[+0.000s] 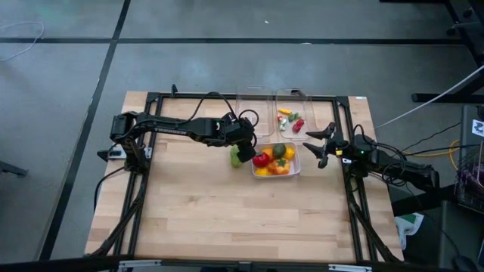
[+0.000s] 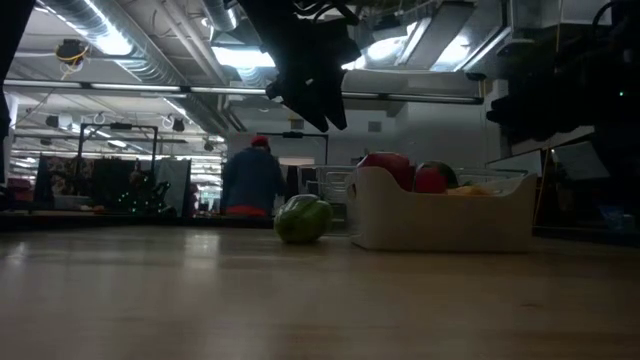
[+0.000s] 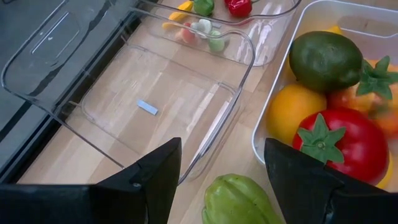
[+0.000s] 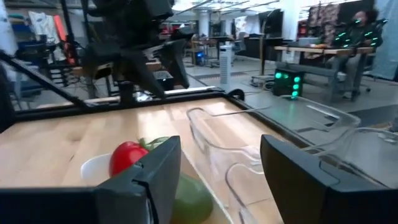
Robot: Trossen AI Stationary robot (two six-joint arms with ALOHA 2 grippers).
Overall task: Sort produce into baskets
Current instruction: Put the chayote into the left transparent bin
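Your left gripper (image 1: 243, 140), centre of the high view, hangs with fingers apart and empty above the green ribbed vegetable (image 3: 239, 200) lying on the table beside the white basket (image 1: 295, 168). Your right gripper (image 1: 318, 146), also spread and empty, waits right of that basket.

1. The left arm reaches from the left edge of the overhead frame toward the centre, bent at the elbow.
2. The left gripper (image 1: 243, 140) sits just above centre, fingers parted, holding nothing.
3. The right arm enters from the right edge.
4. The right gripper (image 1: 318, 145) sits right of centre, fingers spread, empty.
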